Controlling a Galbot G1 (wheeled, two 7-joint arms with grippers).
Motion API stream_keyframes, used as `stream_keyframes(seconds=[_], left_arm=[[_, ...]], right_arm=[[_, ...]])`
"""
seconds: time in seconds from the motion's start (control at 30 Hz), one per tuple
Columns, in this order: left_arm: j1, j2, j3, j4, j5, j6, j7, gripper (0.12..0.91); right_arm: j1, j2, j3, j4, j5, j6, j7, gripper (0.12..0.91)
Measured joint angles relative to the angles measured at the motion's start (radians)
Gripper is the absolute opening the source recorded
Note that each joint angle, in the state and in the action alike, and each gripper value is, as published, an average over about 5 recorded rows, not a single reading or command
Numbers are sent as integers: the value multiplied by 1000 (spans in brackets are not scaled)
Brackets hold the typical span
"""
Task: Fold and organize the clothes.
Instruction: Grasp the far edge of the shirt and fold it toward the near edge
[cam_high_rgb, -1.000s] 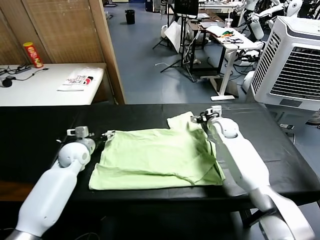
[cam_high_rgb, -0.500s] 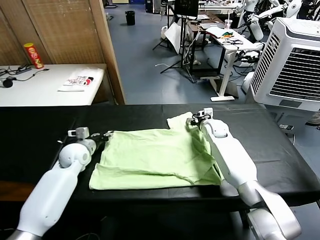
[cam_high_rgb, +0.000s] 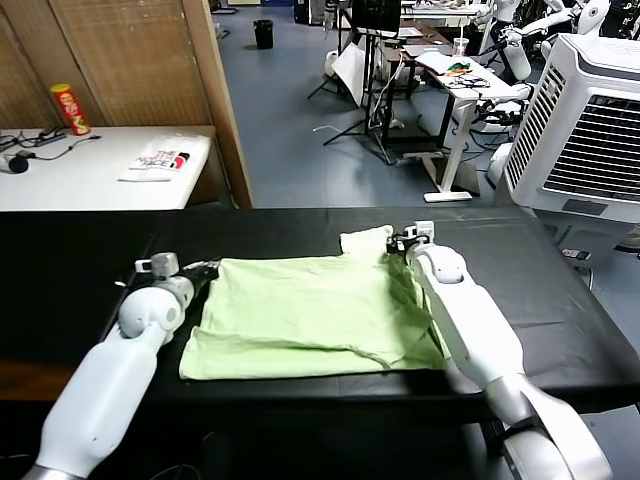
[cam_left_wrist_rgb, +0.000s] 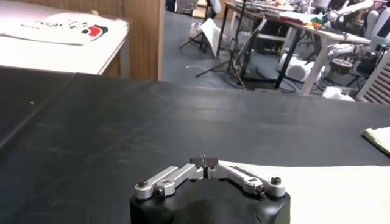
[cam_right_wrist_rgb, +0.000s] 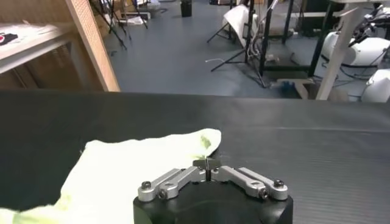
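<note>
The shirt lay flat mid-counter. The left gripper pinched its far left corner, and the right gripper its far right corner, jaws closed.

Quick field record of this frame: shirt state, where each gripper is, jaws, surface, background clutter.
shirt: pale green shirt lying partly folded on the table, one sleeve sticking out at the far right corner
surface: black table
left gripper: at the shirt's far left corner, jaws shut; whether fabric is pinched cannot be told
right gripper: at the far right edge by the sleeve, jaws shut; grip on fabric not visible
background: white side table with a red can and a white packet
</note>
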Motion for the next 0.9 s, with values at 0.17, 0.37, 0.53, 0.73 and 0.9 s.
stream_keyframes(seconds=[0.17,0.37,0.53,0.73,0.9], left_arm=[[70,27,-39,-86,5,-11,-12,125],[184,64,-96,-225,3,-15,-30,125],[290,87,-153,-347,7,-11,-42,125],[417,96,-226,-468,11,1,-59,125],[504,97,-267,-523,40,16,-52,125]], right_arm=[[-79,-90,29,196,93,-52,31,123],[-193,-199,66,403,184,-131,81,123],[-304,-277,94,557,203,-182,113,123],[-441,-331,128,710,204,-185,133,123],[-532,-341,143,784,190,-184,147,123]])
